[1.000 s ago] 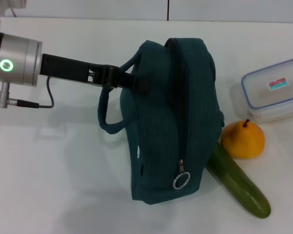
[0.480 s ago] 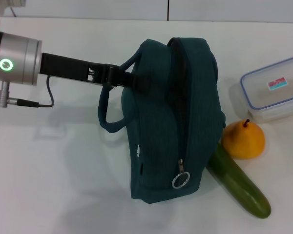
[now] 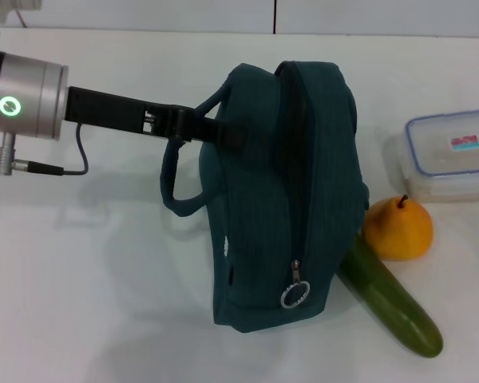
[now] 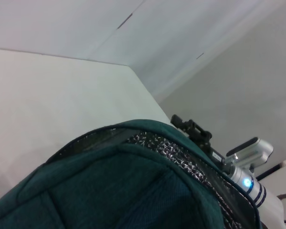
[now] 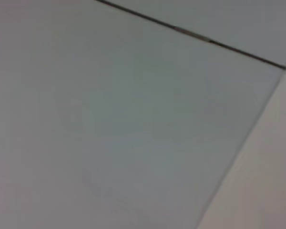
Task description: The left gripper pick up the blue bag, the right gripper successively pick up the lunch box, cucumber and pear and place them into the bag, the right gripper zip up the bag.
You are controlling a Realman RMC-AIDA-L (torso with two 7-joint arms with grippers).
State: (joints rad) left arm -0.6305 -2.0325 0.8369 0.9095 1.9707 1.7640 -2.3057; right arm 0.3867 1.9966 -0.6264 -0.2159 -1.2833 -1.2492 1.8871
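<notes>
Clear plastic lunch box with its blue-rimmed lid is sliding right across the white tabletop, maybe getting grabbed. Left end effector is clamping the dark teal fabric bag's handle.

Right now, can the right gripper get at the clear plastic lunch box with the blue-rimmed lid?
Probably yes. The clear plastic lunch box with the blue-rimmed lid sits in the open on the robot's right, nothing on top; the orange-yellow pear lies just nearer. The right gripper is out of view.

Open table across lower left of frame. Blue bag blocks centre; pear and cucumber crowd its right side, lunch box beyond.
</notes>
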